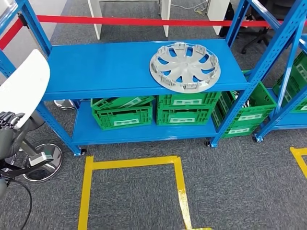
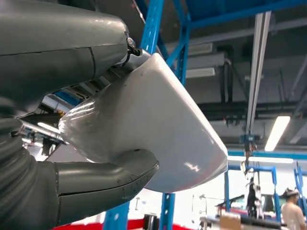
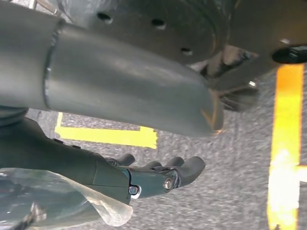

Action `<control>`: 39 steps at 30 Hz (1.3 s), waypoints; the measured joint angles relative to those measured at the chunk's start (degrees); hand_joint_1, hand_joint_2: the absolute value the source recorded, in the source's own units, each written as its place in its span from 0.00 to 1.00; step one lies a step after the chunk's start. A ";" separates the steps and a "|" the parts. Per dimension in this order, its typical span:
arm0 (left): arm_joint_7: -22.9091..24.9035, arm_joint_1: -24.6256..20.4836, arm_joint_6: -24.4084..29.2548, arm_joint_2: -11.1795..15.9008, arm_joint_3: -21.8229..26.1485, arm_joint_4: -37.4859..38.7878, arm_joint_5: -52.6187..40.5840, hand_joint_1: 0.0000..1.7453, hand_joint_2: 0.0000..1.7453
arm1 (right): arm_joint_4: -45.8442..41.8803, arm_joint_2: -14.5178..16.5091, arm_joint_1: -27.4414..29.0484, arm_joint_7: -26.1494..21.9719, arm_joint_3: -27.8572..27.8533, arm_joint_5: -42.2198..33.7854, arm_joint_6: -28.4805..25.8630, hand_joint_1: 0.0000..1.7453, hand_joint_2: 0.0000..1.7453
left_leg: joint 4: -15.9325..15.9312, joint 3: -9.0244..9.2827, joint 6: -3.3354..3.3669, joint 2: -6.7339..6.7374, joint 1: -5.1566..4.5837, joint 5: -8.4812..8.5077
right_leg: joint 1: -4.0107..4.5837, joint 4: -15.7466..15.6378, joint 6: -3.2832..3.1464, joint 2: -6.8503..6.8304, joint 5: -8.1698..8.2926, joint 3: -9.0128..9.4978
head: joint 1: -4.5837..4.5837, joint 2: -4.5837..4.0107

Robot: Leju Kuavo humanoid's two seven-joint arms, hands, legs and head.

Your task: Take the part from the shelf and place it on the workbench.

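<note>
My left hand grips a smooth white curved part at the left edge of the head view, out beyond the shelf's left end. In the left wrist view the same white part sits clamped between the thumb and the fingers of my left hand. A silver wheel cover lies flat on the right half of the blue shelf. My right hand hangs over the grey carpet, fingers loosely extended and holding nothing.
Green crates stand on the lower shelf board, with another to the right. A yellow tape square marks the carpet ahead. A round chrome base lies at the left. A second blue rack stands on the right.
</note>
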 joint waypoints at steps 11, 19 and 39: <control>-1.98 0.88 0.03 -0.53 2.28 0.13 1.96 1.00 1.00 | 1.87 -0.08 0.11 -2.09 -1.07 -1.79 1.14 0.00 0.00 | 8.71 -4.41 -3.05 -0.12 0.14 -6.39 | 0.75 -19.17 -3.64 -0.47 3.09 10.09 | -0.16 0.00; -1.47 -2.41 0.04 -1.48 0.98 1.09 2.87 1.00 1.00 | 3.75 1.02 -0.29 -1.37 -1.71 -2.61 2.26 0.00 0.00 | 2.00 7.45 -2.88 -0.19 0.32 -5.91 | 0.80 -15.05 -2.35 -0.70 6.85 2.25 | -0.21 0.00; -0.64 -3.65 0.05 -3.34 -0.42 2.46 4.75 1.00 1.00 | 4.79 1.26 -0.83 -1.39 -1.72 -2.85 2.44 0.00 0.00 | 0.69 -3.61 -2.37 0.25 0.30 2.67 | 0.48 -18.73 -2.63 -0.04 1.25 11.65 | 0.31 0.00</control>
